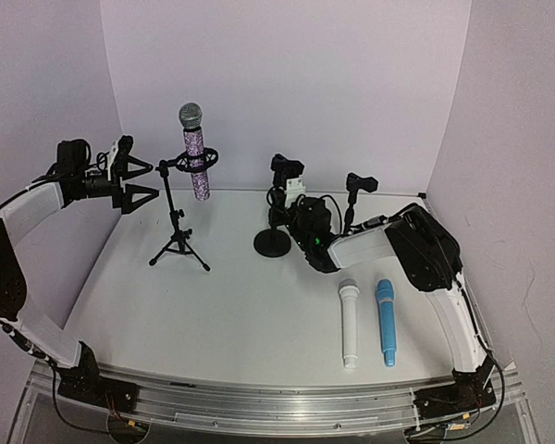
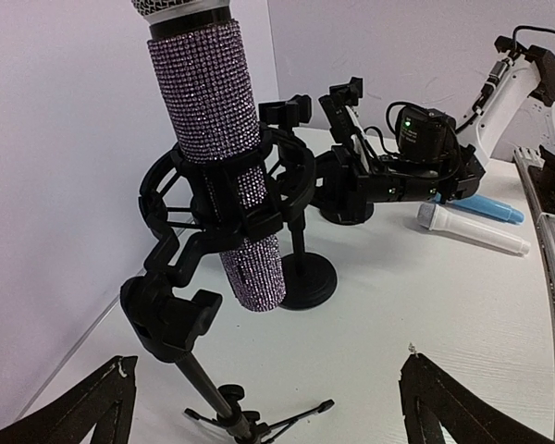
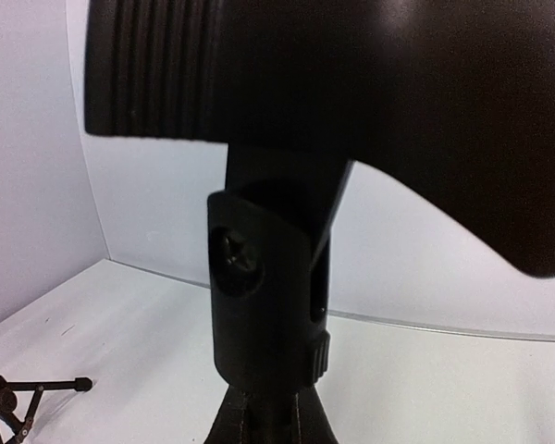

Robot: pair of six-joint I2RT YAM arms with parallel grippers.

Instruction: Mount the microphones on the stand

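One down: purple-glitter microphone [image 1: 196, 153] sits in the tripod stand [image 1: 177, 231] at 10 o'clock; white microphone [image 1: 349, 324] and blue microphone [image 1: 386, 322] lie loose at 4. Left gripper [image 1: 141, 182] wide open, empty; right gripper [image 1: 287, 185]: closed on a black stand.

No legible text, label, brand or number in any view, purple-glitter microphone [image 1: 196, 159], white microphone [image 1: 349, 326], light blue microphone [image 1: 386, 324] and black stand clip [image 3: 268, 305] all showing plain, unmarked surfaces
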